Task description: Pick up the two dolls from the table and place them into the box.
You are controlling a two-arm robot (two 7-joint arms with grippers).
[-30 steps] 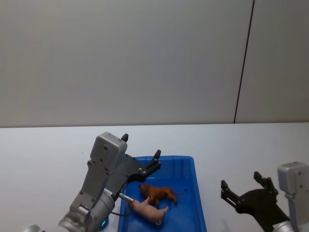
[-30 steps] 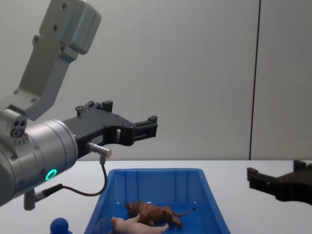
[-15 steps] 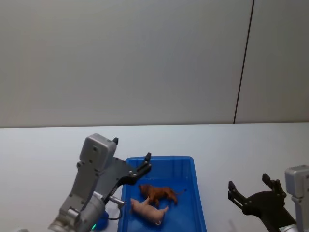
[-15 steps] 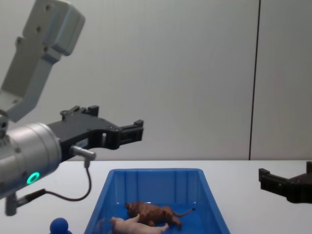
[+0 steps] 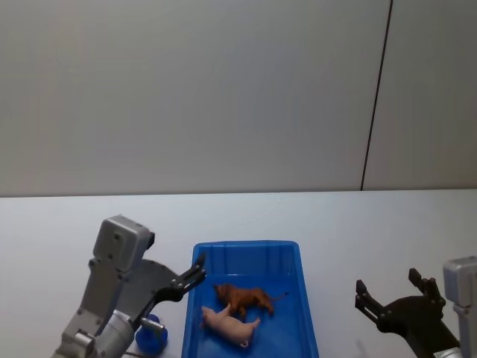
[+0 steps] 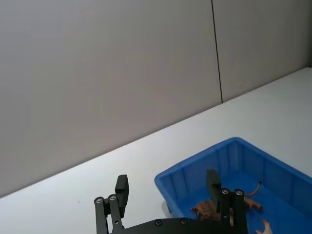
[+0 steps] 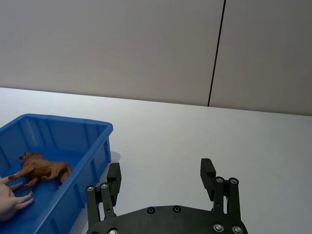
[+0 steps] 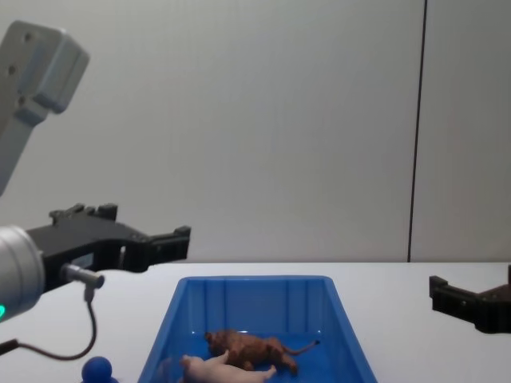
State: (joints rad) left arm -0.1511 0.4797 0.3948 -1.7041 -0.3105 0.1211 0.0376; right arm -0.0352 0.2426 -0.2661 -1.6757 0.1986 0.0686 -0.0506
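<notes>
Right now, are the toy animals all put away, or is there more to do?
Looks done: the lion and the pig both lie inside the blue box. In hand: nothing; the left claw, beside the box, and the right claw, over the table to its right, are open and empty. Left: nothing to pick up.

The box (image 5: 304,298) runs off the head view's bottom edge at its near end. In the chest view the pig (image 8: 217,369) and the blue ball-topped thing (image 8: 98,369) are cut by the bottom edge.
</notes>
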